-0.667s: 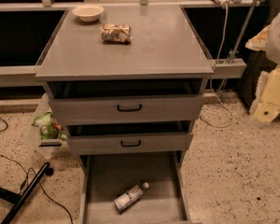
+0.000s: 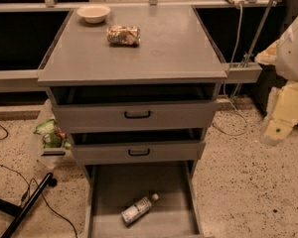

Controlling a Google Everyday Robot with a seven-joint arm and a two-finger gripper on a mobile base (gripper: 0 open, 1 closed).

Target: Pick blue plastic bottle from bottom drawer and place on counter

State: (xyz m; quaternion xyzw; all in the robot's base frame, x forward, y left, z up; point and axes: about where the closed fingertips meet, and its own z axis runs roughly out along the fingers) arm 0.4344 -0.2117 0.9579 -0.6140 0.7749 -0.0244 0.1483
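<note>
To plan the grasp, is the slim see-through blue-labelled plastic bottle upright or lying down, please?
Lying down: the bottle rests lengthwise in the wide grey metal bottom drawer; the gripper hangs at right.

A bowl (image 2: 93,13) sits rear left, with a foil packet (image 2: 123,35) near it, front right. Two upper drawers (image 2: 137,115) with black handles stand partly open. A green bag (image 2: 48,132) lies at left. The gripper (image 2: 277,130) hangs at far right, above the floor (image 2: 248,182).

Hand (image 2: 276,132) at right, arm (image 2: 295,48) cut by edge; bottom drawer (image 2: 114,188) front cropped below.
</note>
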